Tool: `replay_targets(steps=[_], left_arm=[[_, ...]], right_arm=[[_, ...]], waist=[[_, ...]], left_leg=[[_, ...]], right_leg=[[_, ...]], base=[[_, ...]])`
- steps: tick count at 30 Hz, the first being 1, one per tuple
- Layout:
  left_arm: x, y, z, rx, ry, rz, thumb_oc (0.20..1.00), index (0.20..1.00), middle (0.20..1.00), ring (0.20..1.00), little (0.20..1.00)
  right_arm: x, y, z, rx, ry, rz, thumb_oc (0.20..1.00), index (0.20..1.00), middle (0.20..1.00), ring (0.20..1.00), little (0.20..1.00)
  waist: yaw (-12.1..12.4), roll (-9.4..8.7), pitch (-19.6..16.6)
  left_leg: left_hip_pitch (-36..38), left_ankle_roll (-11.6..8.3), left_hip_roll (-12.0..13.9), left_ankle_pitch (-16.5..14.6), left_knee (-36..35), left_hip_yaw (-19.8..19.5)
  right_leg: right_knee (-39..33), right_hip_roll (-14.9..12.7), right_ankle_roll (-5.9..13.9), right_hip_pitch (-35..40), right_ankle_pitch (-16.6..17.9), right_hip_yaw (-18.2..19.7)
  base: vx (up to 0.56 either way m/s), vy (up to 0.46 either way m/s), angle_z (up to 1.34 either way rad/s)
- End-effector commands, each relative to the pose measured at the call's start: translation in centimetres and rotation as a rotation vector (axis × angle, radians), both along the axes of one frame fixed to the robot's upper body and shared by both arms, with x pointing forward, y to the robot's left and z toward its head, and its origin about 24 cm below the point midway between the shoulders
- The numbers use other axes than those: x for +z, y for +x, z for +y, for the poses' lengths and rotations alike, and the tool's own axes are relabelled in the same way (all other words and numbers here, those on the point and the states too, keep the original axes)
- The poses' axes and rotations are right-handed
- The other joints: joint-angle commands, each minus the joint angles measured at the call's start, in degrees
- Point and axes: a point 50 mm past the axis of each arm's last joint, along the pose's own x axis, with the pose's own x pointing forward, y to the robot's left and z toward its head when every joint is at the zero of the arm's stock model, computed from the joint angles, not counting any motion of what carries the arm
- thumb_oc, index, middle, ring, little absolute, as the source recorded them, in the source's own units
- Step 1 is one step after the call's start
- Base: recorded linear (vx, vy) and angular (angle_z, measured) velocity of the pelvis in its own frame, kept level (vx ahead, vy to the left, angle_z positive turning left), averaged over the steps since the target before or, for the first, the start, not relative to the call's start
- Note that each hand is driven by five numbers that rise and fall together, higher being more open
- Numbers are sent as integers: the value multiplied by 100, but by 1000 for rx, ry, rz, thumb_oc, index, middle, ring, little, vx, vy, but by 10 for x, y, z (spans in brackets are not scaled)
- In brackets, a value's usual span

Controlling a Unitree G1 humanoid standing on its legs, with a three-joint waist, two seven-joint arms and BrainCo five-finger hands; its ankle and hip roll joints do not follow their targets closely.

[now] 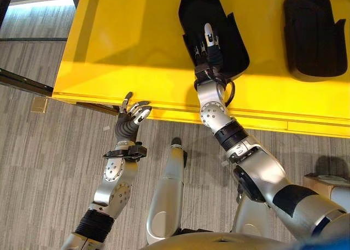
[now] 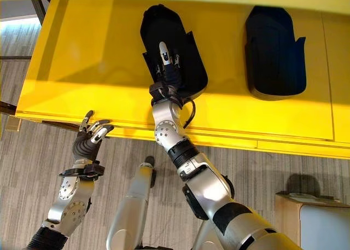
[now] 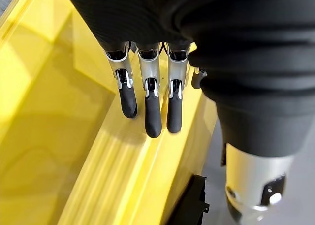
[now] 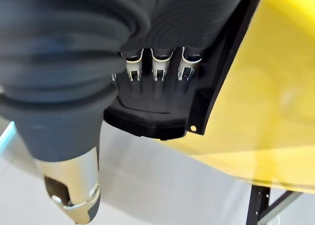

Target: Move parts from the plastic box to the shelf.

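Two black moulded parts lie on the yellow shelf [image 1: 126, 42]. My right hand [image 1: 208, 56] reaches over the front edge and rests on top of the nearer part [image 1: 234, 42], its fingers [image 1: 208, 34] stretched flat on it and open. In the right wrist view the part's black rim [image 4: 162, 121] shows just past the fingers [image 4: 157, 67]. The second part [image 1: 314, 36] sits further right, untouched. My left hand [image 1: 130, 121] hovers at the shelf's front lip with relaxed fingers [image 3: 152, 112], holding nothing.
The shelf's front edge [image 1: 164, 110] runs across the view above grey carpet. A dark metal frame bar [image 1: 22, 81] sticks out at the left. A cardboard box [image 2: 311, 217] stands on the floor at the lower right.
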Motion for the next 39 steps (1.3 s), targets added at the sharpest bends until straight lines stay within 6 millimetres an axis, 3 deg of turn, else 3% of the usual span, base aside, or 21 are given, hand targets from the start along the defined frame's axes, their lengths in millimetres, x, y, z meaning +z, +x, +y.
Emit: replay_targets(steps=[1,6,17,25,36,39], left_arm=[[25,9,1,-18,-3,-115,1000,1000,1000,1000,1000],[22,9,2,-16,-7,-103,1000,1000,1000,1000,1000],[20,8,2,-7,-12,-95,1000,1000,1000,1000,1000],[16,8,2,16,-10,-72,1000,1000,1000,1000,1000],[10,6,1,16,4,-44,1000,1000,1000,1000,1000],[5,4,2,8,26,-21,1000,1000,1000,1000,1000]], right_arm=[[19,-27,53,154,171,-21,1000,1000,1000,1000,1000],[21,-36,65,210,167,-50,1000,1000,1000,1000,1000],[42,-45,56,199,194,-181,1000,1000,1000,1000,1000],[61,-73,52,248,190,-381,1000,1000,1000,1000,1000],[59,-94,36,286,131,-526,1000,1000,1000,1000,1000],[54,-103,23,308,58,-605,1000,1000,1000,1000,1000]], waist=[[176,-83,-75],[172,-83,-93],[131,-118,-111],[56,-174,-80],[-60,-275,-29],[-114,-311,12]], left_leg=[[-134,182,162,-149,288,141],[-119,168,167,-111,248,139],[-125,161,189,-115,243,159],[-123,144,227,-85,241,162],[-95,114,299,-5,175,174],[-58,93,339,300,-84,173]], right_leg=[[238,86,-228,-455,780,124],[231,87,-234,-440,788,111],[269,87,-226,-480,760,118],[294,83,-234,-520,764,141],[305,112,-262,-552,784,155],[153,161,-302,-609,1023,170]], base=[[0,0,0],[0,0,0],[0,0,0],[0,0,0],[-4,-4,-1],[-115,-26,-4]])
